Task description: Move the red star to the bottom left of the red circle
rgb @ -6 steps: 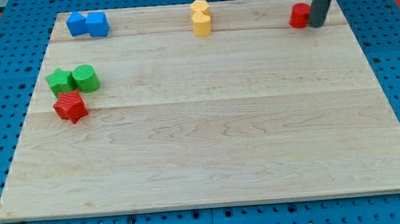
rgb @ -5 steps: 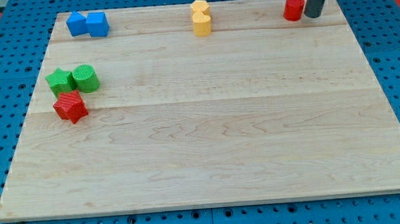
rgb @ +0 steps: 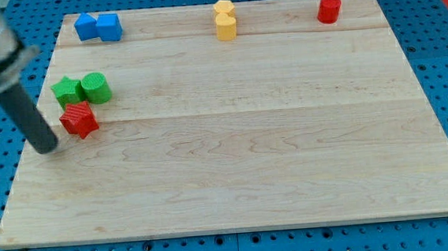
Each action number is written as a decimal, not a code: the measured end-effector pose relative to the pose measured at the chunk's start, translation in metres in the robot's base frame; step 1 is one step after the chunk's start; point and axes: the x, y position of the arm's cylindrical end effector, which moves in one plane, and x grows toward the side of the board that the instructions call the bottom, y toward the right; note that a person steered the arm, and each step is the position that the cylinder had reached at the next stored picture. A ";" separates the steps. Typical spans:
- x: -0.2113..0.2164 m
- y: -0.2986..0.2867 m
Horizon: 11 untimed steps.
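A: Red star (rgb: 78,120) sits at the counter's (rgb: 236,180) left side, about mid-depth. Green star (rgb: 67,90) and green cylinder (rgb: 96,87) lie just beyond it, the star's far edge touching or nearly touching them.

B: And the red circle (rgb: 329,10)?

A: Far right corner, standing alone. Well apart from the star, almost the whole counter between them.

B: So nothing done yet?

A: Judging by the layout, no. Star needs to end up near and to the left of the circle. The full traverse, rightward and away, is left.

B: Where's my tip (rgb: 47,147)?

A: Just left of the star and slightly nearer. A small gap shows; I can't tell if it touches. Rod points straight down.

B: Hand state?

A: No hand on this rig, only the rod, so nothing to clench or release.

B: Good spot for a push?

A: Looks it. Tip is on the side away from the circle, so a push right and far would drive the star the right way. Risk: the green pair sit close on the far side and might get dragged along.

B: Other blocks?

A: Two blue blocks (rgb: 98,27) far left, two yellow (rgb: 225,19) far centre. Likely clear of the path if the star stays near of them.
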 end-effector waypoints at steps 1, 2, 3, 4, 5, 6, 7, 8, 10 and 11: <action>-0.034 0.012; -0.036 0.103; -0.036 0.207; -0.027 0.240; 0.012 0.211; -0.003 0.273; -0.060 0.373; -0.120 0.433; -0.131 0.444; -0.124 0.408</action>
